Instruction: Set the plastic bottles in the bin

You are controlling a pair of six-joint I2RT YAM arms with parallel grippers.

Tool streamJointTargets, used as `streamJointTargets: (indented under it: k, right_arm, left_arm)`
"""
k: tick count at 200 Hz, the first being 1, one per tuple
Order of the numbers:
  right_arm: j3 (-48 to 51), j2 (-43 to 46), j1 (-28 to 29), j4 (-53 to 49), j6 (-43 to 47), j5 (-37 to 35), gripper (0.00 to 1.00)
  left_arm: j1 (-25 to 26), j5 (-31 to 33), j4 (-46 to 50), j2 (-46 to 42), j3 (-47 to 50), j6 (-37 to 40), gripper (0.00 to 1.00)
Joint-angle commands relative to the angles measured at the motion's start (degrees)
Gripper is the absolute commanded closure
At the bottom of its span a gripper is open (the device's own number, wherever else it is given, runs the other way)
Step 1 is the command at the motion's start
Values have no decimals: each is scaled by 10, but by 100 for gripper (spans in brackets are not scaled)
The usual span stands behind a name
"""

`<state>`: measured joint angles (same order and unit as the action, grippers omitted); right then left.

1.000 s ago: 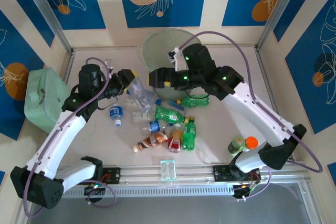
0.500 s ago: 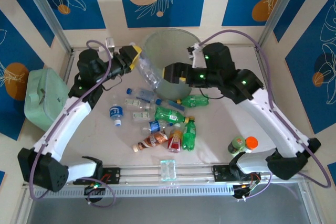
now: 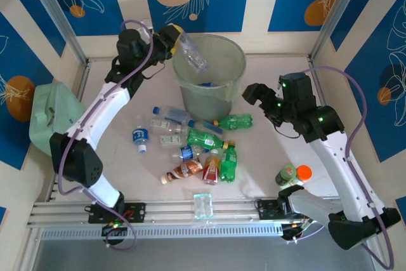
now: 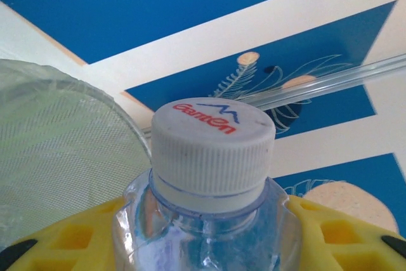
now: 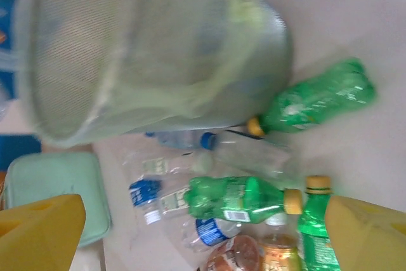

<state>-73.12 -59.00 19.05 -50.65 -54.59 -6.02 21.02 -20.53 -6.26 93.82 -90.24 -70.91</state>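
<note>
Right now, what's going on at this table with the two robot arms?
The left gripper is shut on a clear plastic bottle with a white cap, holding it over the mouth of the pale green bin. The right gripper is open and empty, hanging to the side of the bin above the table. A scatter of other bottles, green, clear and reddish-orange, lies on the table in front of the bin, not yet put in.

pale table (image 3: 279,150), green bin (image 3: 209,96) standing upper centre, loose bottles (image 3: 204,139) scattered mid-frame just below it, stubby green orange-topped item (image 3: 287,174) lower right
</note>
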Motion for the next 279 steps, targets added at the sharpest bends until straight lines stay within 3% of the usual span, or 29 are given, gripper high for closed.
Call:
streamJointTargets:
  k: [1,15,47,70,123,158,189,232,279]
  right_arm:
    - [32,13,-46,-36,-46,17,3]
    - [47,6,-74,-30,-53,35,3]
    - [44,-29,-107,-27,-59,56,4]
    - [42,-48,-116,-11,-57,62,4]
    - [39,-125,-132,19,-99,71,7]
    - [35,-202,-132,38,-143,77,9]
    - [21,-276,-128,51,-170,87,11]
    - [11,-346,-116,67,-204,104,9]
    - [20,-382,-96,89,-236,103,9]
  left_arm:
    - [24,47,72,19,-49,52,55]
    - [30,60,100,38,-65,60,49]
    - [45,50,119,70,-88,62,22]
    - [59,54,115,64,-90,78,14]
    - [73,74,132,-31,-78,180,15]
    - [75,46,63,-168,78,211,16]
    - [73,89,156,-280,197,237,17]
    - [69,81,185,-389,358,206,17]
    - [68,85,202,-440,418,185,19]
